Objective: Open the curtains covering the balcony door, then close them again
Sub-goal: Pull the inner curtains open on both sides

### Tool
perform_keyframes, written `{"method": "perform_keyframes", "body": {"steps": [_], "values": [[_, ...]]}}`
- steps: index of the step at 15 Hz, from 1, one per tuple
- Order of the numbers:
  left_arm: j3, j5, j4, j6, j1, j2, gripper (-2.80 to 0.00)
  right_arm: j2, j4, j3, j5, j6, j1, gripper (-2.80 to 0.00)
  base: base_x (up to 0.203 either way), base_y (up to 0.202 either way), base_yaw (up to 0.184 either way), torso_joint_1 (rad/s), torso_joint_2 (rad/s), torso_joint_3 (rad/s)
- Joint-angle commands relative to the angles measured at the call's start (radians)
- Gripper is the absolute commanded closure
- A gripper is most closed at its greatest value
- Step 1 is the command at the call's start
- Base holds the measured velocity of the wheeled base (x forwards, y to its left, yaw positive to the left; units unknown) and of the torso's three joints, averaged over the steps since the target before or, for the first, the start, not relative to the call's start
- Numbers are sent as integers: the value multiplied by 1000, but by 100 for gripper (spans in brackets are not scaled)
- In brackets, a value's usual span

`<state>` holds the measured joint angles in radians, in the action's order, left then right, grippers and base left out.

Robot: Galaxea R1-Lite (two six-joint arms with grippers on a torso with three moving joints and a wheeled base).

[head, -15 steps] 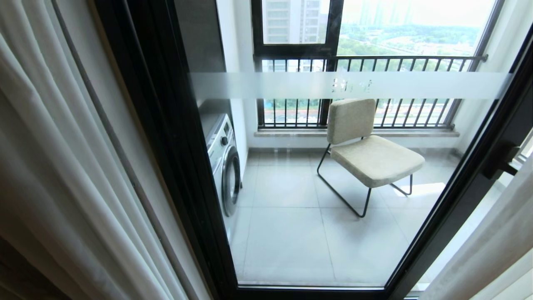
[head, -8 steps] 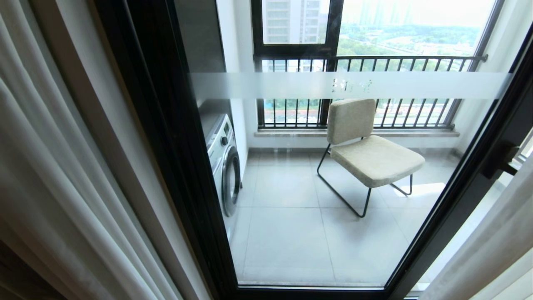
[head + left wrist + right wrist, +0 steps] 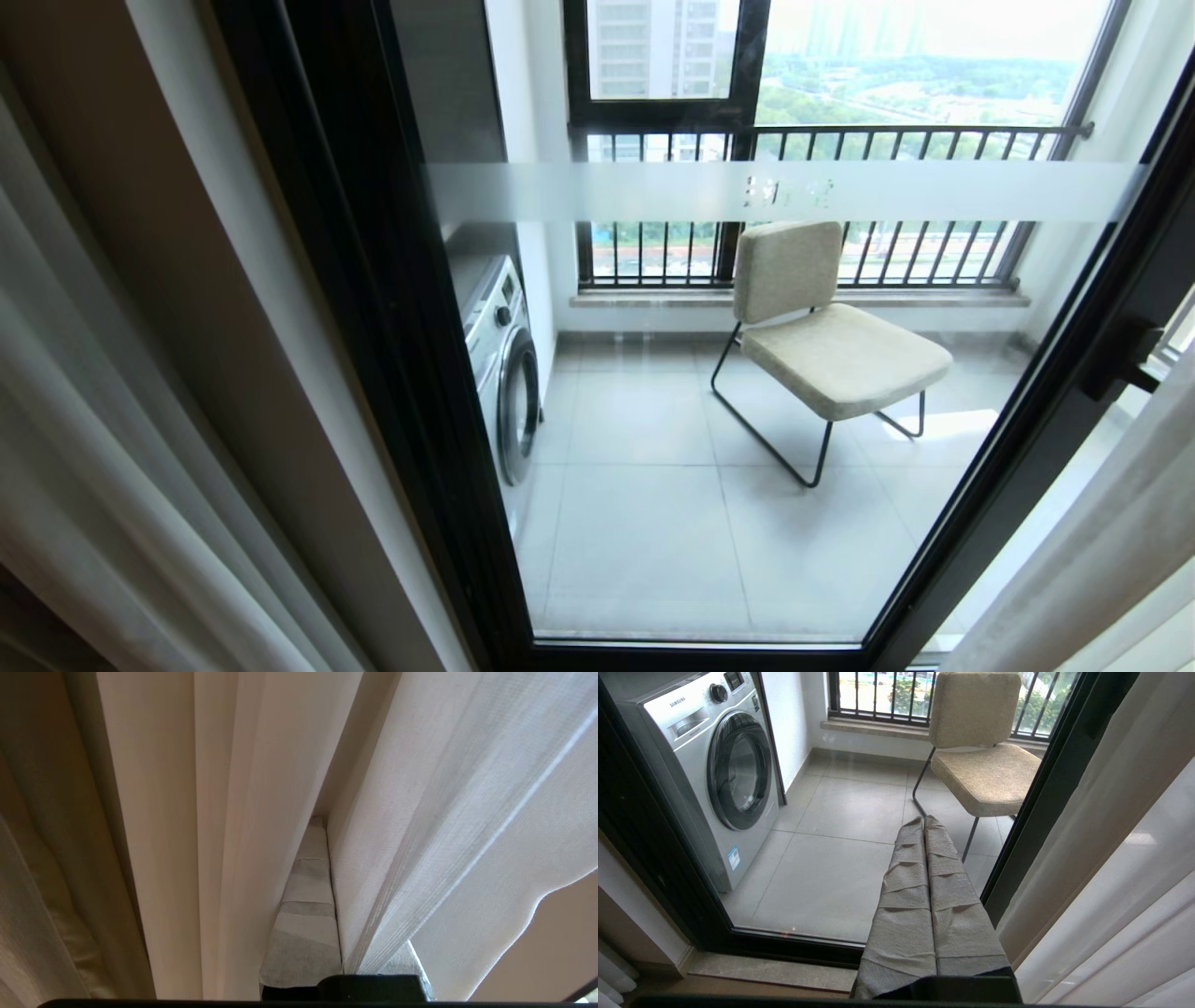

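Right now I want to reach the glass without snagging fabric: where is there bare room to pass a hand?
Free: the whole glass of the balcony door, between its black frame sides. Crowded: the far left, where the left gripper sits shut among the curtains; the right edge also has fabric. The right gripper is shut, facing bare glass.

Curtains (image 3: 112,448) hang left and right of the balcony door (image 3: 709,523).

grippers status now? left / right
Left gripper: shut on a fold of the curtains.
Right gripper: shut, empty, in front of the balcony door.
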<state>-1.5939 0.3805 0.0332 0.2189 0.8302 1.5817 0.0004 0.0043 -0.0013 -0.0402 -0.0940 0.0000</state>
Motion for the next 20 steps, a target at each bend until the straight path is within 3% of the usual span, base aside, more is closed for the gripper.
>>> {"method": "perform_keyframes", "body": {"steps": [1,8,15,20], "values": [[-33,11,-4,2,39,64,0,0,0,1,-1,-1,0,0,0,0,0,0,0,0],[-75,43,-2,2,117,130,0,0,0,0,-1,-1,0,0,0,0,0,0,0,0],[-69,63,-1,-1,113,86,0,0,0,1,-1,-1,0,0,0,0,0,0,0,0],[-66,168,5,-1,110,39,0,0,0,0,0,-1,0,0,0,0,0,0,0,0]]}}
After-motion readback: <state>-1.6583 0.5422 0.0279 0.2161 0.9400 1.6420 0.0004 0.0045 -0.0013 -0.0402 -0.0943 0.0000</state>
